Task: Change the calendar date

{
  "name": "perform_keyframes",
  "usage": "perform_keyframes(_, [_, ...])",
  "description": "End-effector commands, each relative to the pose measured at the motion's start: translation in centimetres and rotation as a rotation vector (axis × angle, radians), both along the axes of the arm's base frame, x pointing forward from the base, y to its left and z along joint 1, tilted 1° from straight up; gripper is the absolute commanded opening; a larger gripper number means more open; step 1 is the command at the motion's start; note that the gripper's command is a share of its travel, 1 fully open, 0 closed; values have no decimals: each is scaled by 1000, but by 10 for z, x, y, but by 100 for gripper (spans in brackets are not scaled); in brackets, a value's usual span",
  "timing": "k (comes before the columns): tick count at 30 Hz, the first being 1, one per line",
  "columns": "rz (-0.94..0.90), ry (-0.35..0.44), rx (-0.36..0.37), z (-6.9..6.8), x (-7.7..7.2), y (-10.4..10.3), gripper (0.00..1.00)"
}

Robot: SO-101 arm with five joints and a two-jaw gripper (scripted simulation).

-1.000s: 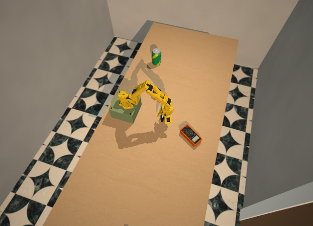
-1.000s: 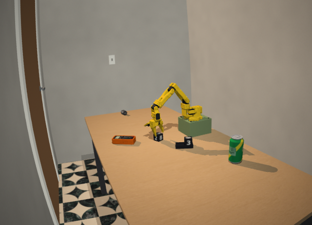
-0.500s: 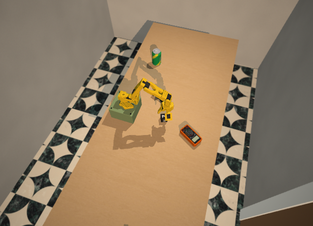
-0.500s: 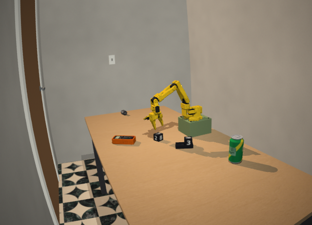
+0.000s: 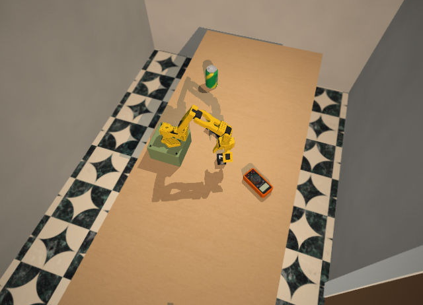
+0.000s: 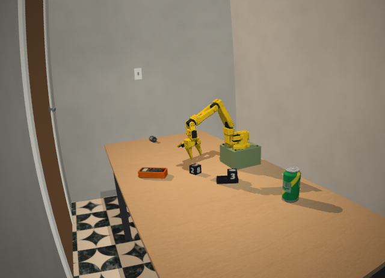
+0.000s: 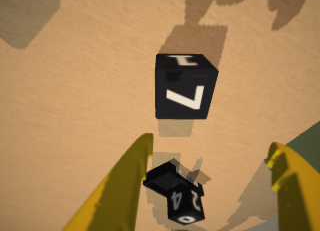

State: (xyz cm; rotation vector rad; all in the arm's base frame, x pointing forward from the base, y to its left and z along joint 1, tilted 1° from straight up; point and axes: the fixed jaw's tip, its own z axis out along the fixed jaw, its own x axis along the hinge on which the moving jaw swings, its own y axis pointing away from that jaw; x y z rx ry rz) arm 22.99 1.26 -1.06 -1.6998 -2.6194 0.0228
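The loose black cube (image 5: 220, 160) (image 6: 195, 169) (image 7: 182, 93) rests on the table with 7 on top. Its 1 side shows in the wrist view; 2 and 8 show in the exterior view. My gripper (image 6: 196, 156) (image 7: 211, 141) is open and empty, above the loose cube and clear of it. The black tray (image 6: 221, 179) (image 7: 162, 178) stands nearer the can. The other cube (image 6: 232, 174) (image 7: 185, 206) sits at one end of it; the other end is bare. It shows 3 to the exterior view, and 4, 2 and 0 to the wrist camera. The month's name is not readable.
An orange multimeter (image 5: 258, 182) (image 6: 152, 172) lies beyond the loose cube, away from the base. A green can (image 5: 211, 77) (image 6: 290, 185) stands farther along the table. The green base block (image 5: 165, 156) (image 6: 240, 157) carries the arm. A small dark object (image 6: 152, 139) lies at the far end.
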Motion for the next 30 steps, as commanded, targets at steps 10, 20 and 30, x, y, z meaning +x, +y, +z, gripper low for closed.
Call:
perform_keyframes(10, [0,-26,2,7,4,2,36])
perform_keyframes(20, [0,-209,11,46,23,3,35])
perform_keyframes(30, [0,-439,23,99,36,4,35])
